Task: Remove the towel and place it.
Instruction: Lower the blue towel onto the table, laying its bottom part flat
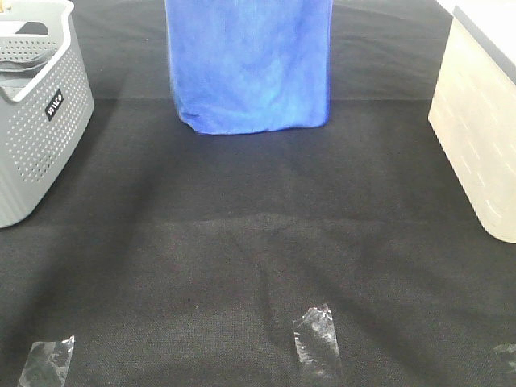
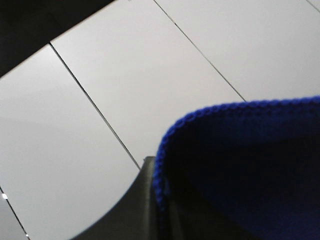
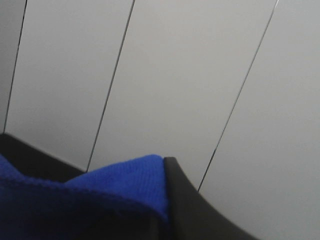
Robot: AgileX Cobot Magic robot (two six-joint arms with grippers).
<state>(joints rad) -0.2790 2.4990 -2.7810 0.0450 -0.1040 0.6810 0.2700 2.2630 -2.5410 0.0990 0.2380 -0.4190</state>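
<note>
Tape strips (image 1: 316,343): clear, on the near edge of the black surface (image 1: 242,242).
Grey basket (image 1: 36,121): left side. Cream bin (image 1: 476,137): right side. Grey folded cloth shows in the basket; the bin's inside is hidden, so its contents cannot be told.
Towel (image 1: 251,64): blue, hanging doubled at far centre, between the two containers and well apart from both. Its lower fold is down at the surface; whether it touches is unclear.
Claws show in wrist views only: left claw (image 2: 159,192) and right claw (image 3: 164,200), each clamped on a towel edge, with a pale panelled wall (image 2: 150,65) behind.
</note>
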